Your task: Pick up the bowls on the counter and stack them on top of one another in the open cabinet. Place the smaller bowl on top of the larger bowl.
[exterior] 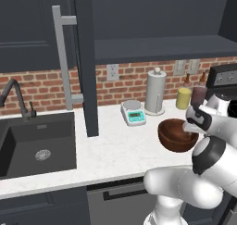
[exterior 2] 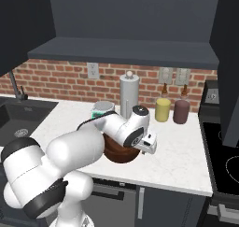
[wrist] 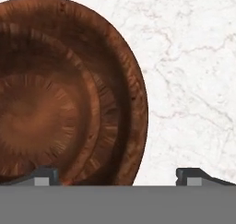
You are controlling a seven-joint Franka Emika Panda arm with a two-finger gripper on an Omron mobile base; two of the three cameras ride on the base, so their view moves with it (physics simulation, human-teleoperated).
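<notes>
The end effector point(wrist: 118, 174) is hovering fully open and holding nothing, straddling the right rim of the larger bowl point(wrist: 64, 89), which is sitting on the white worktop point(wrist: 189, 80) near the paper-towel roll point(exterior: 155, 92).

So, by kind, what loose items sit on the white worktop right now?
Reddish-brown wooden bowls, the smaller inside the larger: 2
White paper-towel roll: 1
Small teal-and-white kitchen scale: 1
Bottles, yellow and dark maroon with brown tops: 2
Total: 6
</notes>
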